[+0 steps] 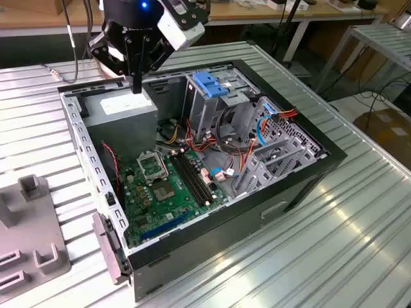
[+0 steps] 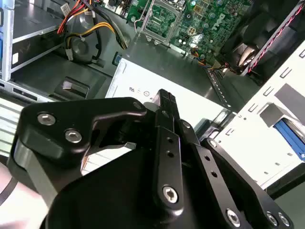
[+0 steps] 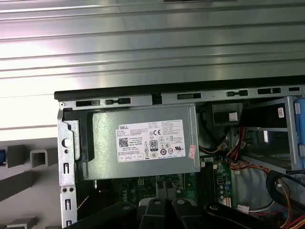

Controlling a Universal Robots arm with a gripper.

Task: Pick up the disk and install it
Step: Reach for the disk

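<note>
Hovering gripper point(image 1: 136, 86) above power supply point(image 1: 122, 110), cables point(image 1: 172, 135) nearby

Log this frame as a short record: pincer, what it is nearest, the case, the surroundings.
pincer: pincer shut, over the power supply
case: computer case open, motherboard exposed
cage: blue handle block atop the grey metal cage
surroundings: ribbed metal table; grey fixture at the exterior view's left

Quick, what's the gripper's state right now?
Gripper: jaws closed, holding nothing, above the grey power supply.
</note>
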